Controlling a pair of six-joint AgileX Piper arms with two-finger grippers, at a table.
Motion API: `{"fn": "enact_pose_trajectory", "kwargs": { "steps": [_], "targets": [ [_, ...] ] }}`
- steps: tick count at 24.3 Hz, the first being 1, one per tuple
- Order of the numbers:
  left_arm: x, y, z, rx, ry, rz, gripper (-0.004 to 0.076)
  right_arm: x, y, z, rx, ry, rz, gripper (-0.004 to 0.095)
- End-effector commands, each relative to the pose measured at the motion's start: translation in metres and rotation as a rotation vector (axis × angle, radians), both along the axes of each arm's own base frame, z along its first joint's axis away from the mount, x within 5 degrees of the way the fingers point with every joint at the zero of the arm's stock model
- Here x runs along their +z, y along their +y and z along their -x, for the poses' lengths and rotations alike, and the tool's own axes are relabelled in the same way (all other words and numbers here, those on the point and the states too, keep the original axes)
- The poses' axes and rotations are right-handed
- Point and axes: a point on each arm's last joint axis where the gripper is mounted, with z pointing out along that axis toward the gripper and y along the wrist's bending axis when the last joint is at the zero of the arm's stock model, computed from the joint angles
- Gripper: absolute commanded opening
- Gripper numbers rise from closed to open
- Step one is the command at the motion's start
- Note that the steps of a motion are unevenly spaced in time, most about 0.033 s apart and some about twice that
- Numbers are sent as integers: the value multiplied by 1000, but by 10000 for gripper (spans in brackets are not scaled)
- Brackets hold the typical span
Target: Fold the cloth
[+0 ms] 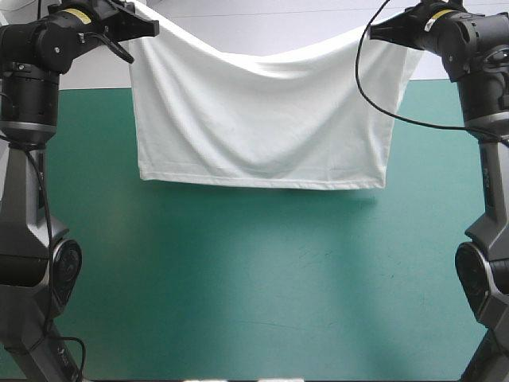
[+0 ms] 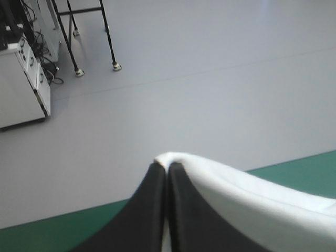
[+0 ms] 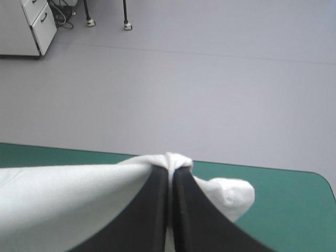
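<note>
Hanging: the T-shirt [image 1: 262, 119] is held up in the air above the far half of the table [image 1: 238, 302], stretched wide between the two arms like a sheet on a line.
Left side: the left gripper [image 1: 147, 28] is raised near the table's far left corner and pinches the shirt's upper left corner.
Left grip: seen from the wrist, the black fingers [image 2: 147, 210] are pressed together into one point, with a thin fold of white cloth caught at the tip and running off to one side.
Right side: the right gripper [image 1: 380, 32] is raised near the far right corner at about the same height and clamps the upper right corner.
Right grip: its fingers are likewise all but closed on the cloth; a small rolled lump of white sticks out beside them, toward the table's right edge.
Top edge: it sags in a shallow curve midway between the two grips.
Bottom hem: straight and level, parallel to the table's far edge, with a faint shadow on the teal-green cover [image 1: 95, 239] beneath it; whether it touches the cover cannot be told.
Surface: the cloth hangs mostly smooth, with soft vertical folds.
</note>
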Motion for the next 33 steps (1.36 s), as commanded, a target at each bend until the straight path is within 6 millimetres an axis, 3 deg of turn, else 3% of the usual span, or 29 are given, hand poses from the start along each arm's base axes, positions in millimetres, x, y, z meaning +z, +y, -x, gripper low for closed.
{"fn": "enact_pose_trajectory", "kwargs": {
  "steps": [1,4,6,9,12,16,21,33],
  "targets": [
    [34,2,13,15,-241,55,-22,38,-6,17,-12,-232,21,-16],
    [22,1,-1,15,-206,50,-22,28,-8,5,-25,-176,29,-17],
    [3,-2,-15,10,-121,34,-22,13,-8,-4,-21,-87,10,-17],
    [-36,-6,-35,-6,95,7,-22,-28,-7,-23,-20,155,-1,-17],
    [-60,-9,-37,-28,278,7,-22,-54,-4,-28,-8,336,-18,-17],
    [-94,-14,-34,-39,502,-46,-22,-74,-2,-26,-7,462,-37,-17],
    [-143,-22,-1,-7,639,-58,-22,-126,0,5,15,690,-62,-17],
    [-223,-3,109,3,869,-75,-22,-209,-4,99,38,954,-80,-17]
  ]
}}
